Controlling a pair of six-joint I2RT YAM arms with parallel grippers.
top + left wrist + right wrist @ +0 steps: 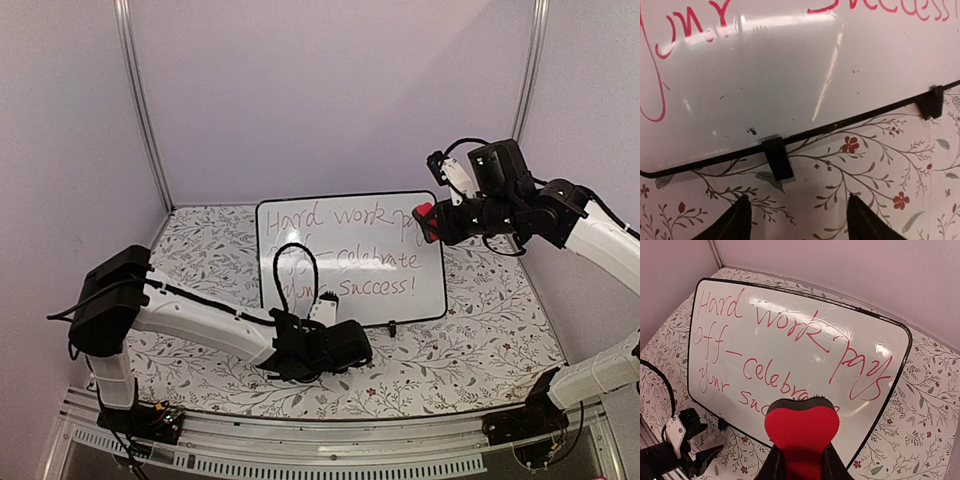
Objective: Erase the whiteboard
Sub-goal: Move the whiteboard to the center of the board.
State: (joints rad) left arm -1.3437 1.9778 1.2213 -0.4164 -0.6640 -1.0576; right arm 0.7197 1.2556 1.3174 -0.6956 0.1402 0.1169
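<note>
Your right claw (801, 467) grips a red heart-shaped eraser (801, 427) by the upper right corner of the glossy white, black-rimmed whiteboard (360, 235). Your left claw (797, 222) stands wide at the whiteboard's near edge.

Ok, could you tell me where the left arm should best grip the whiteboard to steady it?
Probably the whiteboard's near bottom rim, between the two black feet, coming in from the front. That thin edge faces the open left pincer, and the strip above it carries no writing.

Whiteboard (352, 258) on table (480, 345), L end effector (797, 215) in front.
</note>
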